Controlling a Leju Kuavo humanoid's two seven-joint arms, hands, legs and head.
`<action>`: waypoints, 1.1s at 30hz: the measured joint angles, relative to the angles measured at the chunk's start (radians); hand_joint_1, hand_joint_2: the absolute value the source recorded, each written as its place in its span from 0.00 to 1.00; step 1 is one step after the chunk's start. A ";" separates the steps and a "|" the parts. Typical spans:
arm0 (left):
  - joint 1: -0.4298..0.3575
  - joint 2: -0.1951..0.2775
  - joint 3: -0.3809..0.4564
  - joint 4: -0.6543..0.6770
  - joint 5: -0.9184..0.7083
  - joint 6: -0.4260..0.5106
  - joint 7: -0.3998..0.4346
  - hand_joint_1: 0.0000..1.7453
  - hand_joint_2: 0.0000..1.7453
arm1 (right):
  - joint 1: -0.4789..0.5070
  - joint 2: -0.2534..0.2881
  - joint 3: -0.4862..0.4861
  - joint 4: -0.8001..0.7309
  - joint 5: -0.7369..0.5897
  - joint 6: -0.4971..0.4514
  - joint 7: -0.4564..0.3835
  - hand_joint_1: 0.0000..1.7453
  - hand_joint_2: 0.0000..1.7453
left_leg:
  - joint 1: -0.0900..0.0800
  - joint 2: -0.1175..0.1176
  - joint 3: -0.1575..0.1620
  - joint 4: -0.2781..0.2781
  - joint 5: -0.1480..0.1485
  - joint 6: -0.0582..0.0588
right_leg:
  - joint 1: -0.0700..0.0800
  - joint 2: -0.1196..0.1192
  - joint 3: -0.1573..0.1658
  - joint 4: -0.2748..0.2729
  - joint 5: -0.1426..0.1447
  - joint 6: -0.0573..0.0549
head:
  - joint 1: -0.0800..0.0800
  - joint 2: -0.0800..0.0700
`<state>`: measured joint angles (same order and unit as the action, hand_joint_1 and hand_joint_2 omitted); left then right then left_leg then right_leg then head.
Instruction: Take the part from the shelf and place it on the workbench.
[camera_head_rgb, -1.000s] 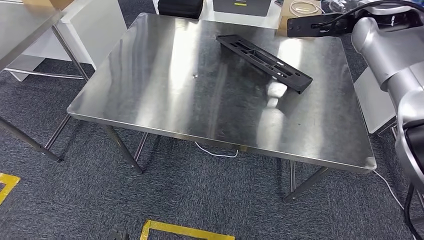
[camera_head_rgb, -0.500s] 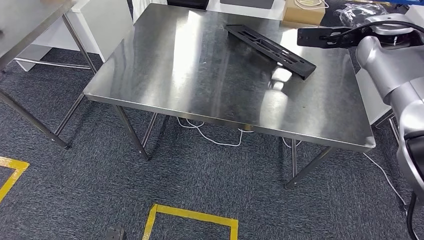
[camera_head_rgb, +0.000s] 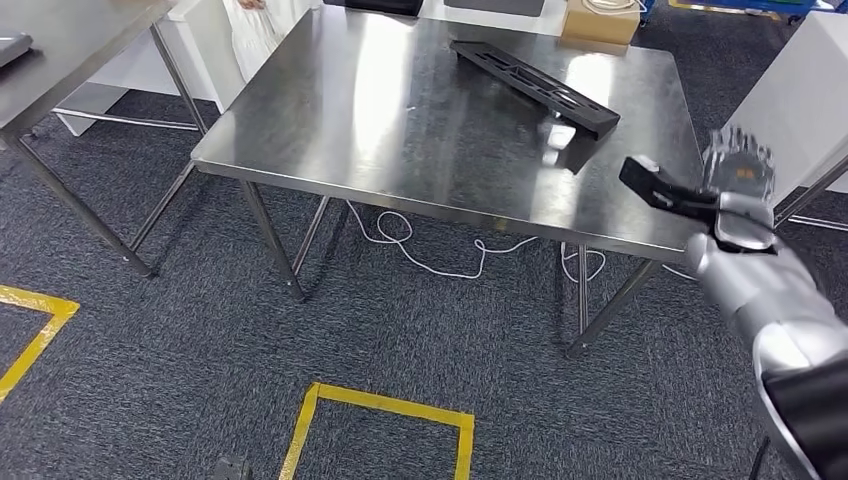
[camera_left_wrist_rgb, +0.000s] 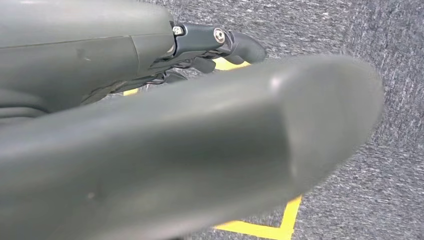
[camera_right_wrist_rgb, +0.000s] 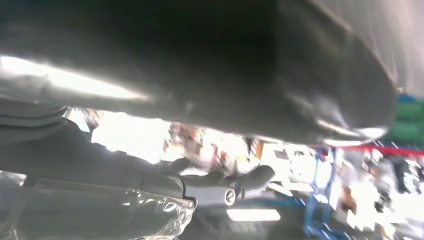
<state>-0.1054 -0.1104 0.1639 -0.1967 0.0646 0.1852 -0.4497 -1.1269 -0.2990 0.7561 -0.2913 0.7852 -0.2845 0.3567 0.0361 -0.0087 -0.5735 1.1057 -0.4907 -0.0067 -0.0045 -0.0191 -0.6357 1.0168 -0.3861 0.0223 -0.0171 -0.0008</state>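
The part (camera_head_rgb: 535, 87), a long black slotted plastic bar, lies flat and aslant on the far right of the steel workbench (camera_head_rgb: 400, 130). My right hand (camera_head_rgb: 738, 165) is raised beside the bench's near right corner, off the tabletop, with its fingers spread and nothing in them. It stands well short of the part. In the right wrist view the hand (camera_right_wrist_rgb: 200, 65) is a dark blur against a bright background. In the left wrist view my left hand (camera_left_wrist_rgb: 200, 150) hangs over the carpet, its dark fingers (camera_left_wrist_rgb: 240, 45) stretched out and holding nothing.
A second steel table (camera_head_rgb: 60, 40) stands at the far left. A cardboard box (camera_head_rgb: 600, 20) sits behind the workbench and a white cabinet (camera_head_rgb: 800, 90) stands to its right. A white cable (camera_head_rgb: 440, 255) lies under the bench. Yellow tape (camera_head_rgb: 390, 405) marks the carpet.
The whole view has shifted, so the workbench looks farther away. My right arm has dropped from over the bench's far right side to its near right corner. The part lies as before.
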 joint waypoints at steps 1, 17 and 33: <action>-0.001 -0.001 0.001 0.000 -0.001 0.001 0.000 0.00 0.00 | 0.033 -0.004 -0.014 0.001 -0.005 -0.019 0.000 0.00 0.00 | -0.005 -0.002 0.015 -0.032 -0.015 0.006 | 0.003 -0.001 -0.008 0.004 0.008 0.008 | 0.001 0.000; 0.000 -0.013 0.006 0.000 -0.038 0.004 0.005 0.00 0.00 | 0.527 0.032 -0.271 0.020 -0.204 -0.341 -0.096 0.00 0.75 | -0.012 0.011 -0.161 -0.073 0.184 0.027 | 0.011 0.014 0.179 -0.018 -0.179 0.026 | 0.007 0.000; -0.020 0.001 0.010 -0.007 -0.127 -0.003 0.016 0.00 0.00 | 1.003 0.232 -0.622 0.069 -0.472 0.078 -0.370 0.00 1.00 | -0.007 0.003 0.088 -0.084 -0.067 0.007 | 0.006 0.009 -0.008 0.001 0.000 0.012 | -0.004 0.000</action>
<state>-0.1257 -0.1098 0.1743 -0.2041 -0.0627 0.1821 -0.4336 -0.1244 -0.0669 0.1343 -0.2223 0.3127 -0.2062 -0.0134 0.0291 -0.0058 -0.4854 1.0217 -0.5579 0.0005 0.0011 -0.0097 -0.6436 1.0176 -0.3865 0.0344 -0.0211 -0.0008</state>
